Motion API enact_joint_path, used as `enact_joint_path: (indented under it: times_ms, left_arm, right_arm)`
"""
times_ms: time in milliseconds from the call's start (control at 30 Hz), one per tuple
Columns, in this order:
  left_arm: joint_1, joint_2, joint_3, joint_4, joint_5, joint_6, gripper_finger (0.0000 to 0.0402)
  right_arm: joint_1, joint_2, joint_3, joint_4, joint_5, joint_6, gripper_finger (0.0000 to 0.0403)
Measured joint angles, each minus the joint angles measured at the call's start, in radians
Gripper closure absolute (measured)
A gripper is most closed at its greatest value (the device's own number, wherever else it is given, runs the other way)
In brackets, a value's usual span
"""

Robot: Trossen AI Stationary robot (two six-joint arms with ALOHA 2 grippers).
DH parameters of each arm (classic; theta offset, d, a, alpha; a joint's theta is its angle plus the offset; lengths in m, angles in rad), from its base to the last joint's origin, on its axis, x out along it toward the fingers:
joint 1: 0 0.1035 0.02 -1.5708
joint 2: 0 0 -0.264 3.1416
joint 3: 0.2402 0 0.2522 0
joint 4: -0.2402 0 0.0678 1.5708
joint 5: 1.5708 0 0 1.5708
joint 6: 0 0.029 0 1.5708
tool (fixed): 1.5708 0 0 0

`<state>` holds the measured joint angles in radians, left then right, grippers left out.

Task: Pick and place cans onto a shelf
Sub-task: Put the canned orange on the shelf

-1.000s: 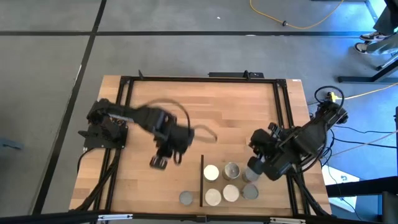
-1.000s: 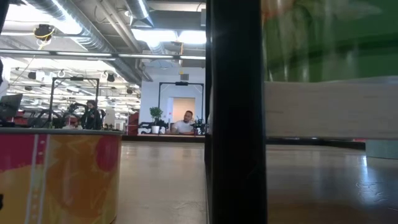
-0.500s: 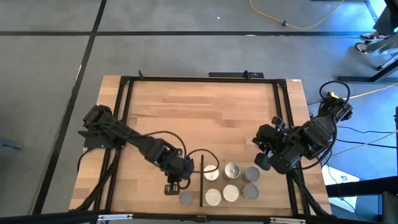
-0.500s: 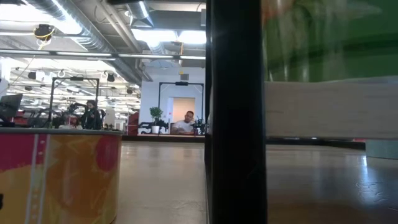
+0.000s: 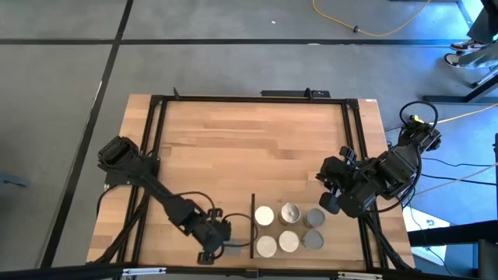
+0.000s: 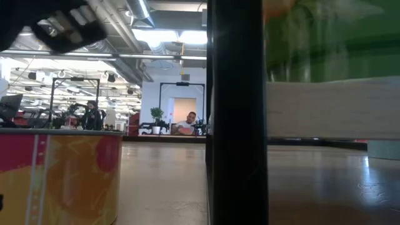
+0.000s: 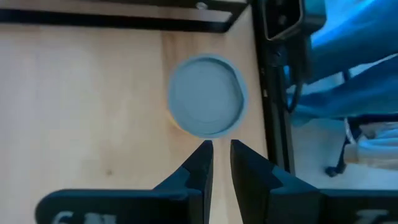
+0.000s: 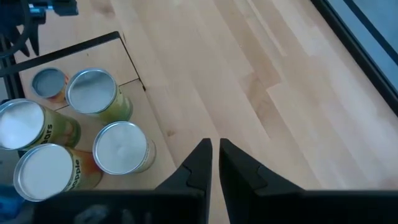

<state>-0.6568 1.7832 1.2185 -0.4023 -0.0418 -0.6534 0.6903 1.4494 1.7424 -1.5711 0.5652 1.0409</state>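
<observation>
The left arm has swept lower over the bench [image 5: 233, 148] in the last second, from mid-board down to the near edge, and now its claw [image 5: 212, 250] hangs over the lone can [image 7: 207, 95] that stands outside the black strip [image 5: 253, 225]. In the wrist view that grey-topped can sits just ahead of the fingertips [image 7: 200, 163], which are pinched nearly together and grasping nothing, so they'll need to spread before any pickup. The right claw [image 5: 333, 204] has pulled back a touch from the cluster and hovers beside it, fingers close together, empty too. Six cans [image 5: 289, 229] stand grouped on the shelf [image 5: 342, 243] past the strip, one more than it looks from the right wrist, where five show clearly. My read: this straggler is next to go over.
</observation>
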Motion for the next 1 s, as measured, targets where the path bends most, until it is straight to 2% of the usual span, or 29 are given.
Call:
enact_joint_path:
  times_ms: [200,367,733,1000]
  left_arm:
    - [-0.014,0.0,-0.094,0.171,-0.063,-0.108,0.0352]
    - [-0.017,0.013,-0.103,0.185,-0.127,-0.282,0.0352]
    - [-0.018,0.013,-0.103,0.186,-0.181,-0.315,0.0352]
    - [-0.02,0.064,-0.102,0.206,-0.15,-0.34,0.0352]
  right_arm:
    - [0.0,0.0,0.0,0.004,-0.002,0.017,0.0369]
    - [0.0,0.0,0.0,0.023,-0.002,0.023,0.0369]
    - [0.0,0.001,0.0,0.035,-0.026,0.024,0.037]
    - [0.0,0.001,0.0,0.035,-0.027,0.024,0.0369]
